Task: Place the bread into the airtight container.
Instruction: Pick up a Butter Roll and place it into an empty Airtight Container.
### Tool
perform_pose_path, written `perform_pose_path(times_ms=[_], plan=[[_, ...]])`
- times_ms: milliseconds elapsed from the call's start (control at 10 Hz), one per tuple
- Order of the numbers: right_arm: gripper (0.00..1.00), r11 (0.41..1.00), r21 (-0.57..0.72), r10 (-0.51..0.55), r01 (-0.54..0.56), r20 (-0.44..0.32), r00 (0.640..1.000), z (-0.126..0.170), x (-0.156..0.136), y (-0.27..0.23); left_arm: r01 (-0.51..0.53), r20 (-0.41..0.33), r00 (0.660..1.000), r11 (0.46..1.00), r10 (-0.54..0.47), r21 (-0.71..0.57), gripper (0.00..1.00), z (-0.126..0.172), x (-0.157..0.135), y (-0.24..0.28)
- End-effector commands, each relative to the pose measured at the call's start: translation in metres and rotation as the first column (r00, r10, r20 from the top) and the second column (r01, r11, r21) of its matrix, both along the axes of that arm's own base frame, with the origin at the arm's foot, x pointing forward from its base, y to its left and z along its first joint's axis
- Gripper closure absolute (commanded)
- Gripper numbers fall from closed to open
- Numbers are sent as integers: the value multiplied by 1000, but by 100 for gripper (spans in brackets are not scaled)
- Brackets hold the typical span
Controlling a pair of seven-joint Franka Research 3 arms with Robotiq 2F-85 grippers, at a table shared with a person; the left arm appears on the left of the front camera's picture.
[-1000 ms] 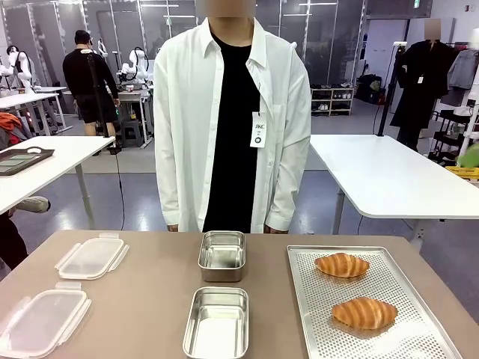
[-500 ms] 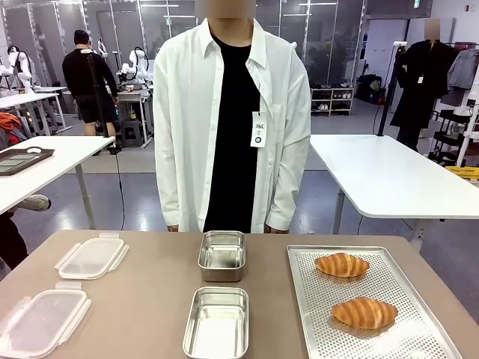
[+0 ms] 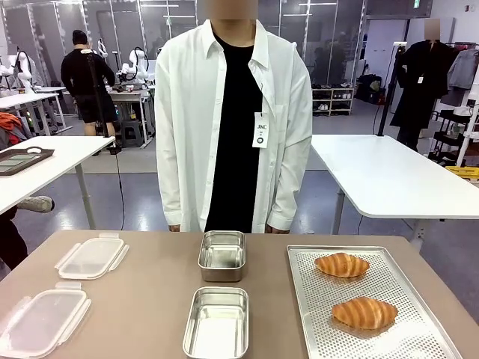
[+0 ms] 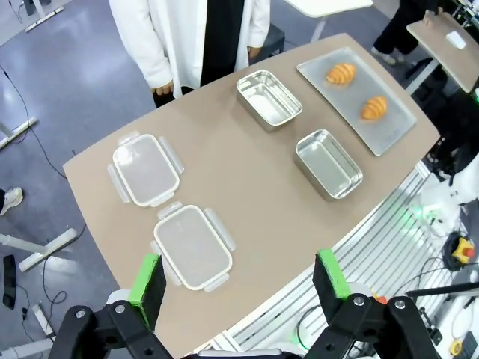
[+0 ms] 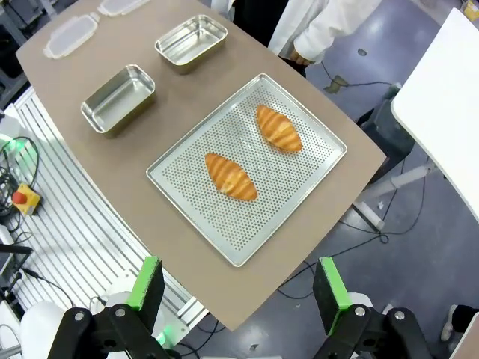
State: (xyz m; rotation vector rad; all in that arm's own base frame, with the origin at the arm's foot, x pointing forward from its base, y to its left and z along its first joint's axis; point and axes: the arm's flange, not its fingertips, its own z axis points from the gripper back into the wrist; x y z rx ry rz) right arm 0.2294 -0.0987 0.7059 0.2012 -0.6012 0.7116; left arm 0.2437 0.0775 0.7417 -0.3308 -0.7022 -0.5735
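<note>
Bread rolls (image 3: 364, 313) lie on the tray (image 3: 314, 321) at the tabletop's (image 3: 150, 299) right edge. Right fingers (image 5: 147, 283) and left fingers (image 4: 147, 283) hang released. Right should straddle one roll crosswise, seemingly for the near container (image 3: 217, 325).

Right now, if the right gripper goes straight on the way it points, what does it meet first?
Most likely the tray, at or beside the nearer bread. The right gripper hangs open, high above it, with nothing between. The exact spot is hard to judge.

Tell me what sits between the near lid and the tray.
The near steel container, empty, sits between the near lid and the tray, as the front view shows.
</note>
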Motion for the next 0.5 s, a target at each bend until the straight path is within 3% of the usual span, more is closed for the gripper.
perform_pose_path(times_ms=[0,200,400], plan=[[0,1000,0,0,0,0,1000,0,0,0,9,4,1000,1000,-9,12,0,2,-2,0],[0,949,-208,255,-236,73,964,7,-1,27,9,4,1000,1000,-9,12,0,2,-2,0],[0,848,-343,426,-404,-12,904,-2,16,52,9,4,1000,1000,-9,12,0,2,-2,0]])
